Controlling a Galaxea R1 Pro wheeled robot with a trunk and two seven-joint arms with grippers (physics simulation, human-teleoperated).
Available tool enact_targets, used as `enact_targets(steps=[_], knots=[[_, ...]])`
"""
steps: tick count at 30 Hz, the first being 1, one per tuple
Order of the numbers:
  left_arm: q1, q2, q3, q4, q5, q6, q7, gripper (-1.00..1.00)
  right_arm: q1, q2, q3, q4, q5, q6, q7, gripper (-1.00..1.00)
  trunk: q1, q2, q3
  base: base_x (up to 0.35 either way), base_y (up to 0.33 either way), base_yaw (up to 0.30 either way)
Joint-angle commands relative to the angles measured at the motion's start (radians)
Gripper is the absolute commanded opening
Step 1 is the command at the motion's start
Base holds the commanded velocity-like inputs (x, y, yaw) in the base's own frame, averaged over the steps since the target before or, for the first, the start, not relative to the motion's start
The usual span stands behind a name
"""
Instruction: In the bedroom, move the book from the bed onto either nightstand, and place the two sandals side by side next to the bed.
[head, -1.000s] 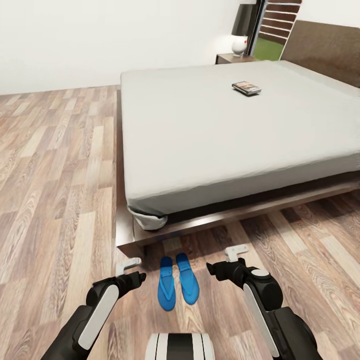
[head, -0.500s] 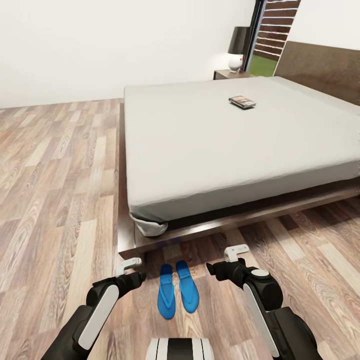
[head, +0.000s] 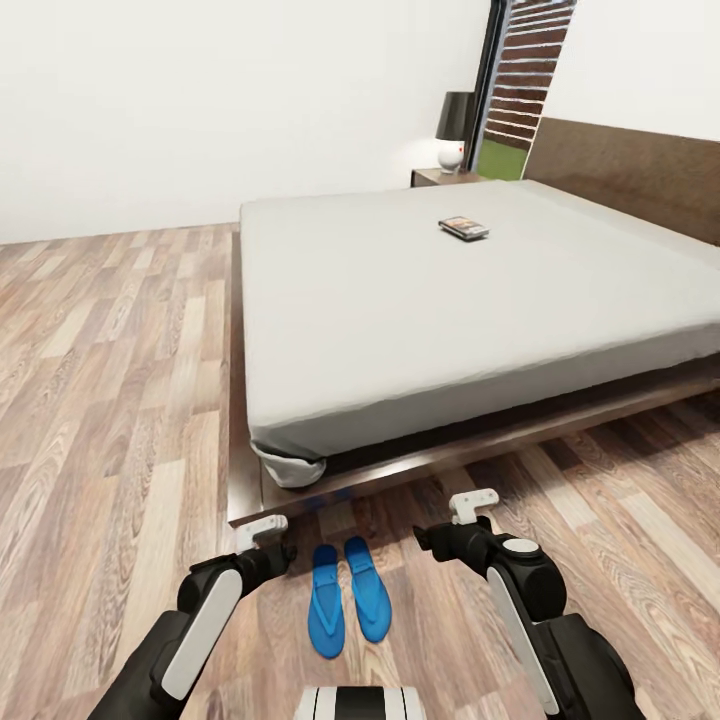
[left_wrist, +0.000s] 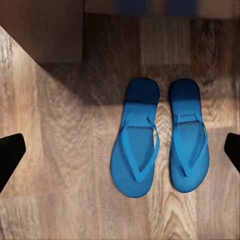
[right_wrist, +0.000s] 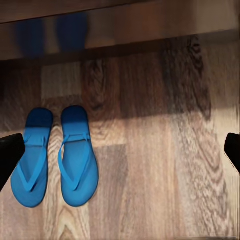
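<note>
Near the bed (head: 400, 300) foot — two sandals (head: 347, 598) paired, both grippers released and empty.
Book (head: 464, 228) next — I'd drive far right toward the nightstand (head: 440, 178).

Book (head: 464, 228) lies on bed (head: 400, 300); blue sandals (head: 347, 598) side by side on floor (head: 110, 400) near bed corner.

This is a bedroom in a home: a large bed (head: 430, 300) with a pale grey-white mattress, dark wooden frame and flat headboard (head: 625, 175) takes up most of the wood-plank floor (head: 110, 380). Beside its far corner stands a dark nightstand (head: 440, 177) bearing a dark-shaded lamp (head: 455, 130), against white walls and a tall dark-framed window (head: 515, 90) showing grass and a slatted fence. A pair of blue sandals (head: 347, 597) lies on the floor at the bed's foot.
</note>
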Motion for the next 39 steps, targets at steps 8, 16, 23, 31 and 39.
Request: enact_targets(steps=[8,16,23,31,39], knots=[[0.000,-0.009,-0.003,-0.001,0.010,0.002,0.010,1.00,-0.001,0.001,-0.010,-0.001,-0.005,0.006,-0.001,1.00,-0.004,0.002,0.030,0.000,0.000,-0.251],[0.000,-0.013,-0.003,0.002,0.010,0.002,0.008,1.00,-0.001,0.000,-0.013,-0.001,-0.005,0.006,0.000,1.00,-0.007,0.003,0.061,0.000,0.000,-0.266],[0.000,-0.014,-0.004,0.003,0.010,0.002,0.008,1.00,-0.001,0.000,-0.013,-0.001,-0.005,0.006,-0.001,1.00,-0.010,0.005,0.088,0.000,0.000,-0.267],[0.000,-0.015,-0.004,0.008,0.010,0.002,0.007,1.00,-0.001,0.000,-0.024,-0.001,-0.004,0.006,-0.001,1.00,-0.014,0.007,0.119,0.000,0.000,-0.268],[0.000,-0.017,-0.005,0.016,0.010,0.003,0.004,1.00,-0.001,0.001,-0.033,-0.001,-0.005,0.007,0.000,1.00,-0.018,0.009,0.150,0.000,0.000,-0.268]])
